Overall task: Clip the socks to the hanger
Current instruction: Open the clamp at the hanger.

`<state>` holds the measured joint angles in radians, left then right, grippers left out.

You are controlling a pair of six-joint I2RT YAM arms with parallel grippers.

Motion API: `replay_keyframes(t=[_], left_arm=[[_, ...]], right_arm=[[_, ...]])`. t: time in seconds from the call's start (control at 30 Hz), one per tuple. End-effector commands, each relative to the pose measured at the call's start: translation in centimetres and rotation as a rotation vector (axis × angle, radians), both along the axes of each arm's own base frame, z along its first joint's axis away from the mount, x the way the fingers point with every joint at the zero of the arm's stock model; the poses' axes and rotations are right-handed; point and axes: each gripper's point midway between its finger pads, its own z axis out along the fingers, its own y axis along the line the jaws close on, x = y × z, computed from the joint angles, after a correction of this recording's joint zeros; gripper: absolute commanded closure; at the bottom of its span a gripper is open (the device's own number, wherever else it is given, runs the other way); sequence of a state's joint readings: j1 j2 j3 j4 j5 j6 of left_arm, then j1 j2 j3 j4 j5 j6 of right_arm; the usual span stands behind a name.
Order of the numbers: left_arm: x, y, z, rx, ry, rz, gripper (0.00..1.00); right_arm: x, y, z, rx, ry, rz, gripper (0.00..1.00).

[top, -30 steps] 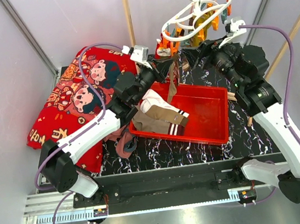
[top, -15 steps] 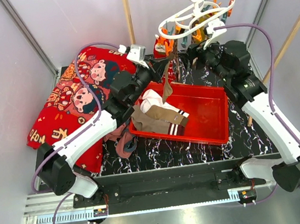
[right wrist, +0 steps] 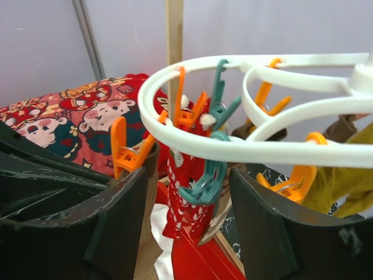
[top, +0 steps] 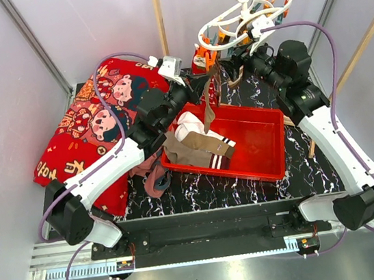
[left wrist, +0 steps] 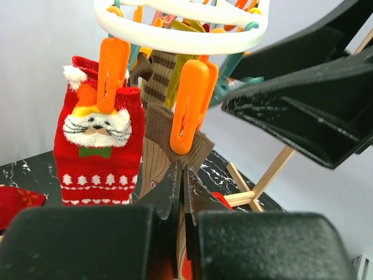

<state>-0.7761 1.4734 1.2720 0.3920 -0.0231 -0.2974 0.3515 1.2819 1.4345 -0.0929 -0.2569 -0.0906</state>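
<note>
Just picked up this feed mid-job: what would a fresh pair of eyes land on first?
The white plastic ring hanger with orange and teal pegs hangs at the back, a red Christmas sock and a brown ribbed sock clipped to it. The left gripper is shut on that sock below its orange peg; the right gripper is open at the ring. Below, a red plastic tray holds more taupe socks.

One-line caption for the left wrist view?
Left gripper pinches a brown sock at an orange peg on the white hanger, beside a clipped red Christmas sock.
</note>
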Motion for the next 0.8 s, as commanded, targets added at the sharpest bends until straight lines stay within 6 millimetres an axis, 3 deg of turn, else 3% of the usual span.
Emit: replay_keyframes(t=[0.0,0.63,0.77], left_arm=[[-0.85,1.27,3.89,-0.053,-0.080,0.007,1.00],[-1.16,1.38,4.04,-0.044,-0.083,0.000,1.00],[-1.14,1.40,3.99,-0.040,-0.084,-0.001,1.00]], right_arm=[[-0.61,0.75,3.44,0.004,-0.108,0.076,0.36],[0.23,0.88,3.81,-0.004,-0.118,0.073,0.55],[0.26,1.07,3.65,-0.005,-0.115,0.085,0.67]])
